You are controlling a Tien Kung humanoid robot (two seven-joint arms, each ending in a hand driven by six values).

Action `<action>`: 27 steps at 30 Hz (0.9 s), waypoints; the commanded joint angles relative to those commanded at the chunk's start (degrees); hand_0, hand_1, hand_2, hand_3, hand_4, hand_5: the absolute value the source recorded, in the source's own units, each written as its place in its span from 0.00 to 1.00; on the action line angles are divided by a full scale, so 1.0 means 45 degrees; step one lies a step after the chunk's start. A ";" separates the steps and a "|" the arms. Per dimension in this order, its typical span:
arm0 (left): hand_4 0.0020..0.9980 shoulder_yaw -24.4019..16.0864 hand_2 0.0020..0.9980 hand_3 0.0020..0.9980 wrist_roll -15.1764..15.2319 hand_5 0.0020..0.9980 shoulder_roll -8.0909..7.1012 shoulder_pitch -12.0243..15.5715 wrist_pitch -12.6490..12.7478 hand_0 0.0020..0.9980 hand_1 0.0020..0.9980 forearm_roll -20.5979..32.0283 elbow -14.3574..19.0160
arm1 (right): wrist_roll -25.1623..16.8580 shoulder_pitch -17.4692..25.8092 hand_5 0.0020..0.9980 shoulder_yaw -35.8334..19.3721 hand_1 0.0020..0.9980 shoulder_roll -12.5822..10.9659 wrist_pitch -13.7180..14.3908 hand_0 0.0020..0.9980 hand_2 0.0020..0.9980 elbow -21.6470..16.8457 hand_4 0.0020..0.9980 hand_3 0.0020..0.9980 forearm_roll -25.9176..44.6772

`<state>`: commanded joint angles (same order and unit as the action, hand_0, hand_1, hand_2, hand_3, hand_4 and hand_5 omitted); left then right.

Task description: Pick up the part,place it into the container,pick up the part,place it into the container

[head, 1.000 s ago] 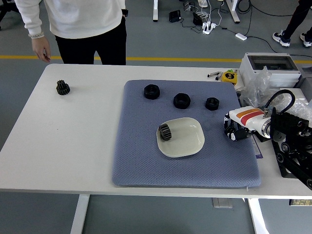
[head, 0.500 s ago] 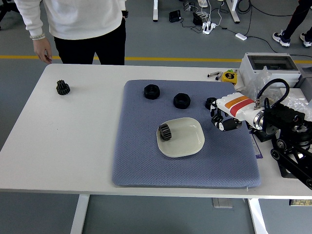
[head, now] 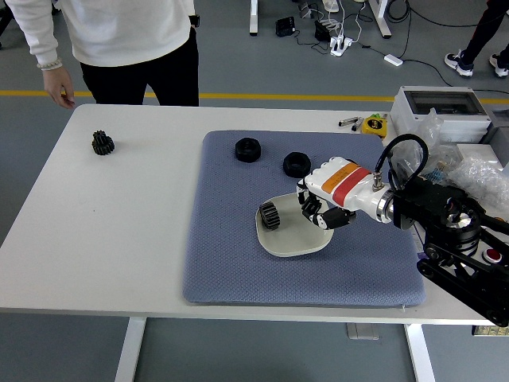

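My right hand (head: 320,210) hovers over the right half of the white dish (head: 280,247) on the blue mat (head: 238,270). Its fingers are curled around something small and dark, mostly hidden in the hand. A black gear (head: 269,215) lies in the dish at its left side. Two black nut-like parts (head: 247,150) (head: 296,164) sit on the far part of the mat. The wrist covers the spot where a third one lay. Another gear (head: 102,143) stands on the bare table at the far left. The left arm is out of view.
A person stands at the far left, one hand (head: 57,89) hanging by the table's far edge. A grey box (head: 437,107), plastic bags (head: 469,171) and a yellow tape measure (head: 374,125) crowd the far right.
My right hand has moved left from the mat's right edge to above the dish, fingers staying curled. The person has shifted a little to the left.
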<state>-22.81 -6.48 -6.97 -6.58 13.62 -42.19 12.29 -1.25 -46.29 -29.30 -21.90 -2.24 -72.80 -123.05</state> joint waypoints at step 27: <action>0.59 -0.0122 0.62 0.56 -0.0059 0.50 0.0029 0.0082 -0.0036 0.65 0.65 -0.0228 0.0008 | -0.0155 0.0252 0.21 -0.0358 0.42 -0.0065 -0.0193 0.21 0.69 0.0195 0.96 0.96 -0.0461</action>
<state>-23.36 -6.75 -6.84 -6.21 13.46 -43.21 12.33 -1.95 -45.16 -30.91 -22.19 -3.11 -71.92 -125.12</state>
